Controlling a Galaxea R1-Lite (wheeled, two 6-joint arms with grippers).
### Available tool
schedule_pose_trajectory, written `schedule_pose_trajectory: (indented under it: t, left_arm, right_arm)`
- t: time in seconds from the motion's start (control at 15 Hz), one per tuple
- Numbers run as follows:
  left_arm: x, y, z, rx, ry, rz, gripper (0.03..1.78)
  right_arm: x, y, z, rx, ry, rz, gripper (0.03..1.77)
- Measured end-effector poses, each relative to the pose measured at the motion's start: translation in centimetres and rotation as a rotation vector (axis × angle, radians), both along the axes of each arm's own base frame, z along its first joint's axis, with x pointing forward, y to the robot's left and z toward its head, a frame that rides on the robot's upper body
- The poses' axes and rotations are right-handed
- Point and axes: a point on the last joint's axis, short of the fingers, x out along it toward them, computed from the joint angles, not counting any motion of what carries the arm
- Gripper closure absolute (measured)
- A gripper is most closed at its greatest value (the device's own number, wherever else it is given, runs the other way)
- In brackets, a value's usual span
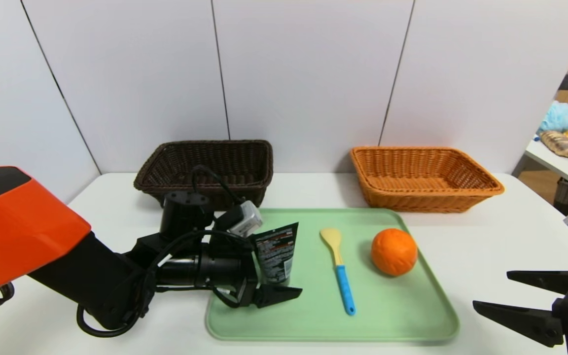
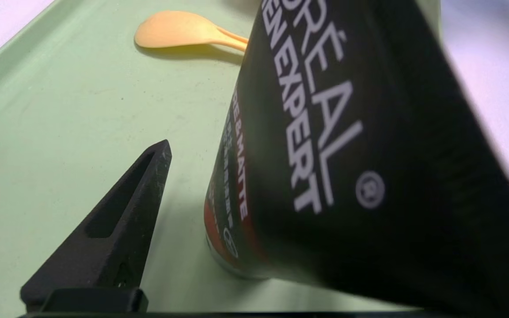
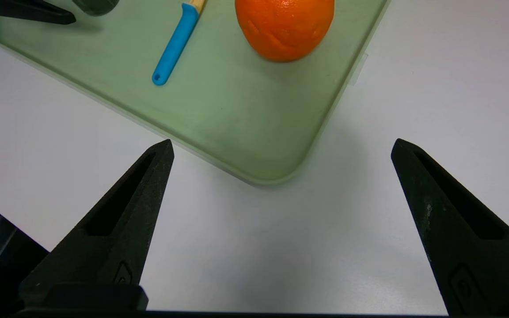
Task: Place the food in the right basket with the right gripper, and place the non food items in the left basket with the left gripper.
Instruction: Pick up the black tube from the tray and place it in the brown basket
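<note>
A black squeeze tube [image 1: 276, 255] stands on its cap at the left of the green tray [image 1: 397, 315]. My left gripper [image 1: 284, 280] is open around the tube's lower part. One finger [image 2: 122, 221] stands apart from the tube [image 2: 347, 154]; the other is hidden behind it. The pale yellow spoon [image 1: 338, 266] with the blue handle lies mid-tray, and the orange fruit [image 1: 394, 251] sits to its right. My right gripper [image 1: 491, 289] hangs open over the bare table off the tray's near right corner [image 3: 263, 174], holding nothing. The dark brown basket [image 1: 215, 162] and the orange-tan basket [image 1: 422, 177] stand behind the tray.
Both baskets sit against the white wall panels at the back of the white table [image 1: 511, 236]. A second table [image 1: 567, 130] with several soft items stands farther off at the right.
</note>
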Motion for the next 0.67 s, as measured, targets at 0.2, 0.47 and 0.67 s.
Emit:
schedule_pose_trajectory:
  t: [0.2, 0.47, 0.67]
  left_arm:
    - [0.16, -0.53, -0.03, -0.007, 0.013, -0.007, 0.32]
    - [0.3, -0.8, 0.05, -0.013, 0.018, -0.007, 0.87]
    - [0.32, -0.85, 0.13, -0.017, 0.012, -0.008, 1.25]
  right_arm:
    - [-0.05, -0.01, -0.02, 0.0, 0.0, 0.0, 0.1]
    - [-0.16, -0.02, 0.0, 0.002, -0.003, 0.0, 0.1]
    - [-0.28, -0.04, 0.09, 0.002, -0.01, 0.001, 0.1]
